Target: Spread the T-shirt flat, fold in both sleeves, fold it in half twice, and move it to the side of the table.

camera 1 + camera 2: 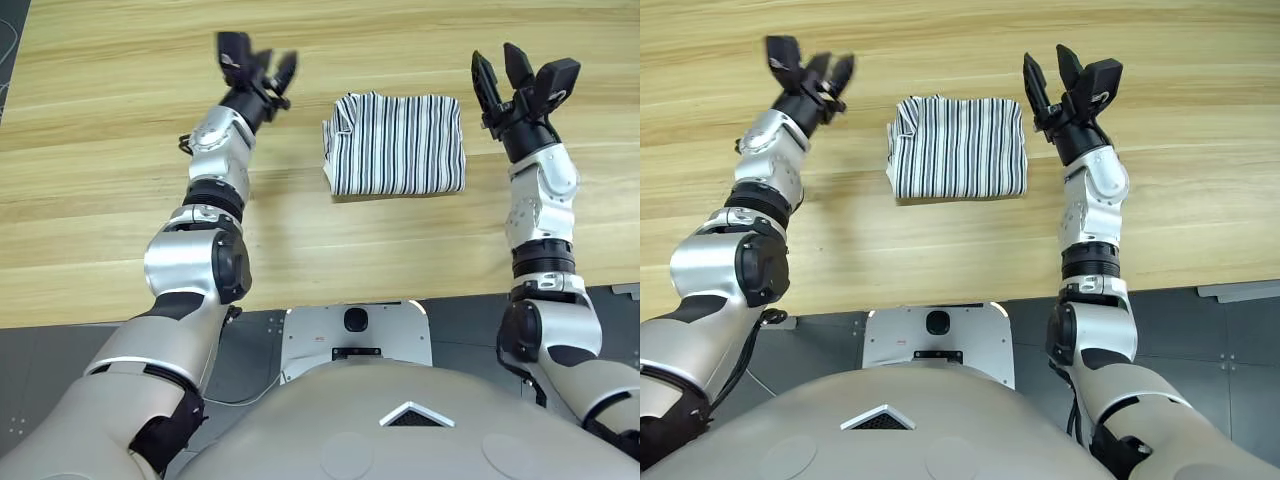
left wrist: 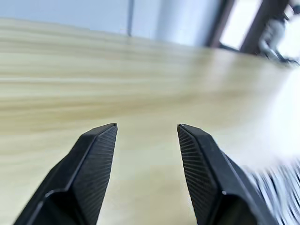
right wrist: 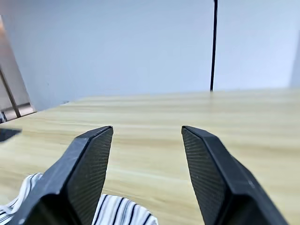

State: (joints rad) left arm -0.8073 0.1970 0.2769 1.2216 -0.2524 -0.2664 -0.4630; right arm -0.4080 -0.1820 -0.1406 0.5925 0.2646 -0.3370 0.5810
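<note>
**Neatly folded shirt on table**

The striped shirt lies as a compact rectangle between the two arms. The left gripper hangs just beside its left edge, the right gripper just beside its right edge. Both are partly open, holding nothing.

T-shirt at left wrist view was blurred stripes, cut by frame edge; outline unreadable. In right wrist view cloth ran off frame edge, part hidden behind finger of right end effector. Sleeves and inner layers were hidden inside fold. Left end effector tips were slightly blurred. Desk far edge was cut by eye views.
</note>
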